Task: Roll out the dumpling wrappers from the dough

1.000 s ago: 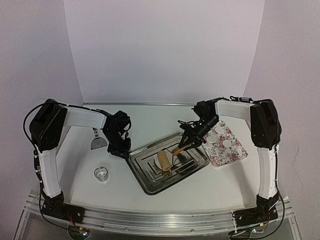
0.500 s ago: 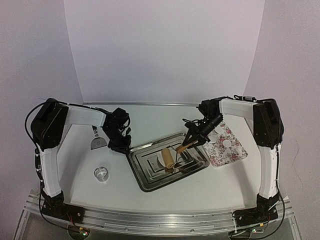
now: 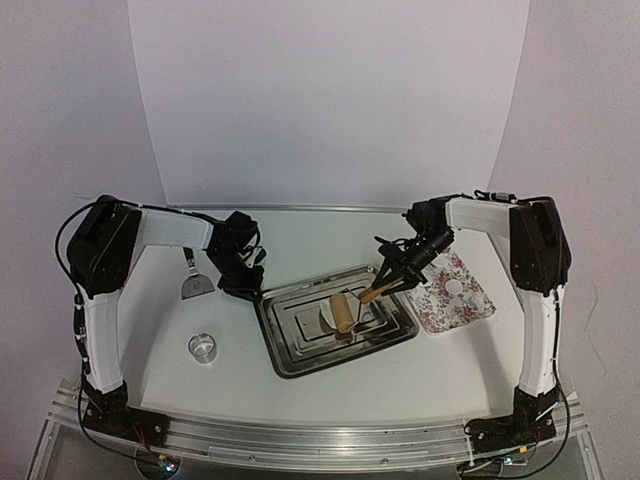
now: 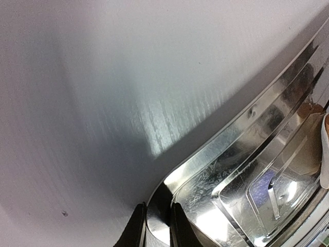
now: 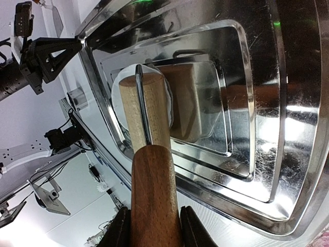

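A steel tray (image 3: 300, 352) lies mid-table. My right gripper (image 3: 392, 276) is shut on the dark handle (image 5: 154, 195) of a wooden rolling pin (image 3: 343, 312). The pin's barrel (image 5: 146, 113) rests across a flat white piece of dough (image 5: 118, 95) in the tray's middle. My left gripper (image 3: 248, 288) is at the tray's far left corner. In the left wrist view its jaws (image 4: 157, 212) pinch the tray's rim (image 4: 226, 139) there. A small white dumpling wrapper (image 3: 455, 287) lies on the floral mat (image 3: 462, 308) to the right of the tray.
A clear ring cutter (image 3: 204, 347) stands on the table at the front left. A metal scraper (image 3: 195, 285) lies just left of my left gripper. White walls close off the back and both sides.
The rolling pin has moved to the right and farther back over the dough, with my right gripper drawing back. The tray has turned slightly, its left corner shifting with my left gripper.
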Robot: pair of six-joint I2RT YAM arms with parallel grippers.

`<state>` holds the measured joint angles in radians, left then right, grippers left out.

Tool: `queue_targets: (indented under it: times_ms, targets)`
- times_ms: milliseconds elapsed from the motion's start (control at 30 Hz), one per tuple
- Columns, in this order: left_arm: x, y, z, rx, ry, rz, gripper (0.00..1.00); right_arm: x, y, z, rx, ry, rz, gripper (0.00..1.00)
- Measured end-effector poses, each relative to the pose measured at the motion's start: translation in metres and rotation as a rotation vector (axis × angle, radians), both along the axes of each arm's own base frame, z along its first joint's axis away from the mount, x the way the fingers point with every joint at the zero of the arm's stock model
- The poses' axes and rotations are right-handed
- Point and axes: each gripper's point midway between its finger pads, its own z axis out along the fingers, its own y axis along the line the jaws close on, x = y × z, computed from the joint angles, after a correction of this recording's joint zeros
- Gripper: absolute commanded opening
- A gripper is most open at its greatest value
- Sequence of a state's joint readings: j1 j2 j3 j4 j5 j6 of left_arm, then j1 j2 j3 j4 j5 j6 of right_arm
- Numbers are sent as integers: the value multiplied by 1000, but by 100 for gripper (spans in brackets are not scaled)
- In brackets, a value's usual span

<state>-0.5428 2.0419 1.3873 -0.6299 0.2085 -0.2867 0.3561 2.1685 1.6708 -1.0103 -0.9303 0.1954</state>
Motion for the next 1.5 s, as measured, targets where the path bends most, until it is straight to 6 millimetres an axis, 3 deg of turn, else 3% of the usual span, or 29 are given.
queue_targets:
  times_ms: [500, 933, 1233, 1500]
  targets:
    - [26, 4, 0, -13, -70, -62, 0, 12, -31, -2, 8, 40, -94, 0]
    - [51, 9, 2, 35, -178, -221, 0, 18, -50, 9, -68, -60, -77, 0]
    - [54, -4, 3, 124, -290, -387, 0, 8, -31, 24, -134, -137, 45, 0]
    - [25, -35, 3, 151, -352, -560, 0, 0, -7, 54, -117, -203, 144, 0]
